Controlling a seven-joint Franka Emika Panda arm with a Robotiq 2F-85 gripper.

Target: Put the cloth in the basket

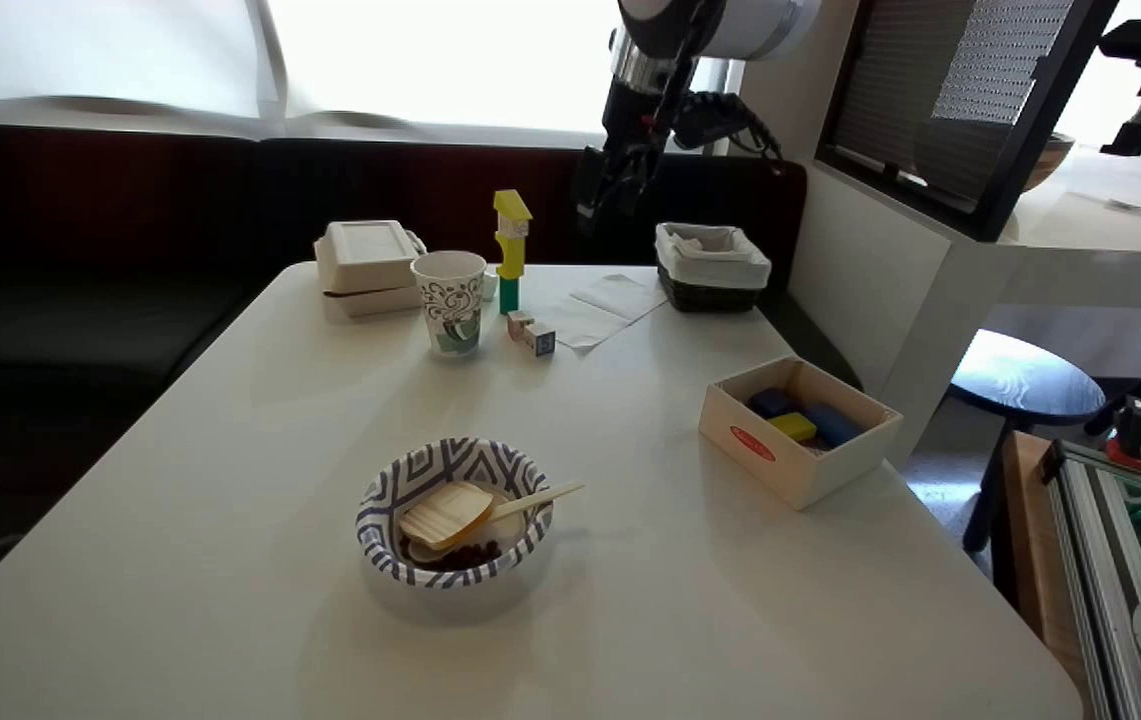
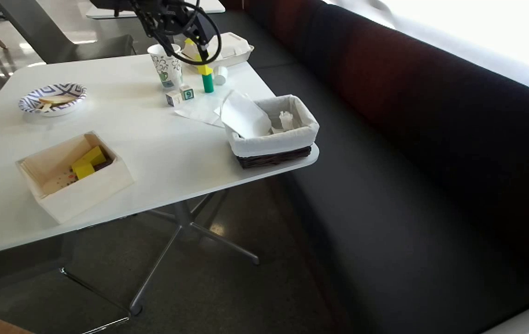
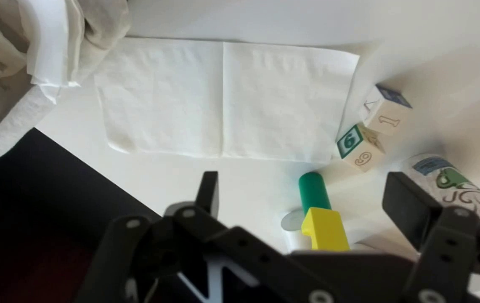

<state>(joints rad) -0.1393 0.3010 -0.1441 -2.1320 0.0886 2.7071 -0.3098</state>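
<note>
The cloth (image 3: 160, 99) is a thin white creased sheet. It lies flat on the table in the wrist view and in both exterior views (image 1: 580, 322) (image 2: 199, 112). The basket (image 2: 271, 160) is dark woven with a pale liner over its rim. It stands at the table's corner beside the cloth, also in an exterior view (image 1: 713, 298) and at the wrist view's upper left (image 3: 8, 122). White crumpled pieces lie in it. My gripper (image 3: 303, 185) is open and empty above the table. It also shows in both exterior views (image 1: 605, 200) (image 2: 188, 50).
A block tower (image 3: 328, 229), green below and yellow above, stands near the cloth under my gripper. Letter blocks (image 3: 361, 147), a paper cup (image 1: 452, 305) and a white food container (image 1: 370, 265) are close by. A wooden box (image 1: 795, 440) and a patterned bowl (image 1: 520, 470) stand farther off.
</note>
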